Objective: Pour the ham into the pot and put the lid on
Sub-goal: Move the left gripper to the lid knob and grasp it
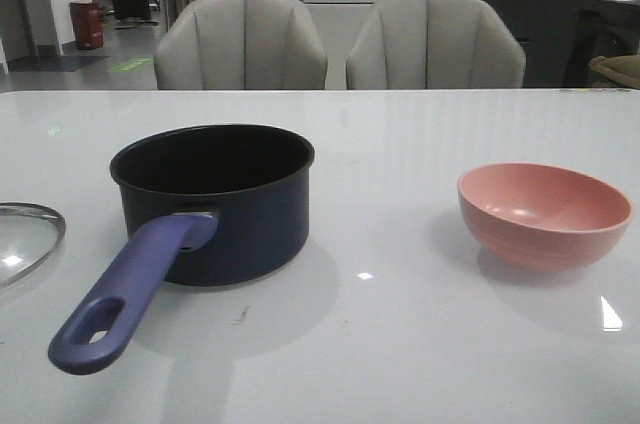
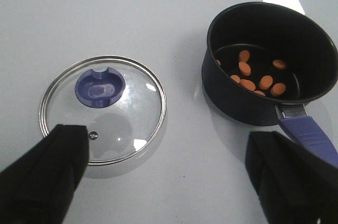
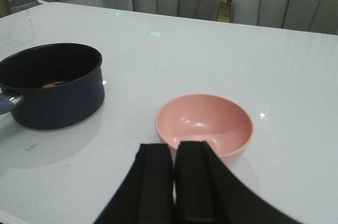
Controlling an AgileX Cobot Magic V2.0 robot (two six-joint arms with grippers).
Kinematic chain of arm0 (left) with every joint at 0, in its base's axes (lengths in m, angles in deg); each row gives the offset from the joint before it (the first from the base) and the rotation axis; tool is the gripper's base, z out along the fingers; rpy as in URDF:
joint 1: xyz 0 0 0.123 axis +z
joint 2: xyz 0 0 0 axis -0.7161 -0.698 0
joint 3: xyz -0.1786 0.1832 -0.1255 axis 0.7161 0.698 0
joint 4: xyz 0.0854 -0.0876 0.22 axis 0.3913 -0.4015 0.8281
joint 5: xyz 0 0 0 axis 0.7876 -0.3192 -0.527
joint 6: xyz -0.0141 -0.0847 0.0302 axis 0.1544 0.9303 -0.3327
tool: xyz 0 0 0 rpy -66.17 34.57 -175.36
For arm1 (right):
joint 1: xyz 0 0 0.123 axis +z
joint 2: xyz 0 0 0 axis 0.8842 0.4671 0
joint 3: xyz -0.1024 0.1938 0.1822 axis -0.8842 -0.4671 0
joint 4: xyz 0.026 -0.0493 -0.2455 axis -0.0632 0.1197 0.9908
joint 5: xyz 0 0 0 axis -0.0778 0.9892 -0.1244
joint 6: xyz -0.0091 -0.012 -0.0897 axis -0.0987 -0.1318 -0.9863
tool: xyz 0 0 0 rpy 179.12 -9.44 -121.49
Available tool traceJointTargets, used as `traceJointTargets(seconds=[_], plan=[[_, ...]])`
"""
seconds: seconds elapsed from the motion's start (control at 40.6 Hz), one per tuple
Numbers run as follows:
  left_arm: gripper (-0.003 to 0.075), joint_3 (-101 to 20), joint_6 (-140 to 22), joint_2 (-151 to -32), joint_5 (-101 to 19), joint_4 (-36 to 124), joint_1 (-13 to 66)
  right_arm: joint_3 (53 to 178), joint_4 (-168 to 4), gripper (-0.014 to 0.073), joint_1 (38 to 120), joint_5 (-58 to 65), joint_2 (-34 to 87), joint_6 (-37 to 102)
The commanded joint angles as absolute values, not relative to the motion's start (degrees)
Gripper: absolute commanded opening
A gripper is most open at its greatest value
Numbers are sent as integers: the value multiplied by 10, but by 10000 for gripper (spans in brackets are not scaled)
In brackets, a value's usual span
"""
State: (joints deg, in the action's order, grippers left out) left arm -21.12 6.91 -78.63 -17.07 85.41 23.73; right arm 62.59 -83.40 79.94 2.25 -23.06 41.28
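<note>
Dark navy enamel with a black interior: the pot (image 1: 212, 202) is seen upright on the white worktop (image 1: 400, 344), its lighter-blue handle (image 1: 128, 293) reaching toward the camera side in the front view. The pot is taken as landmark for all positions below.

Contents of pot: the ham (image 2: 257, 76), recorded in the left wrist view as several small orange-pink chunks lying loose on the black floor of the pot. From the front the chunks are hidden by the pot wall.

The lid (image 2: 102, 109), glass with a steel rim and a blue knob (image 2: 100, 85), is noted lying flat on the worktop to the left of the pot, knob upward, clear of the pot and not touching it. Only its edge is caught in the front view.

A pink bowl (image 1: 544, 214) is recorded upright to the right of the pot, well apart from it. Nothing is seen inside it in the right wrist view.

Left claw (image 2: 169, 182): fingers spread wide, nothing held; it hangs over the bare worktop between lid and pot.

Right claw (image 3: 175, 182): fingers pressed together, nothing between them; it is placed just short of the bowl, on the side nearest the robot.
</note>
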Motion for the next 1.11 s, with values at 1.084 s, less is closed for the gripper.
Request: traceJointTargets(seconds=[1.084], plan=[[638,-579,-120,-1308,-4,659,461,642,-834,178,799,-18,-226,409]])
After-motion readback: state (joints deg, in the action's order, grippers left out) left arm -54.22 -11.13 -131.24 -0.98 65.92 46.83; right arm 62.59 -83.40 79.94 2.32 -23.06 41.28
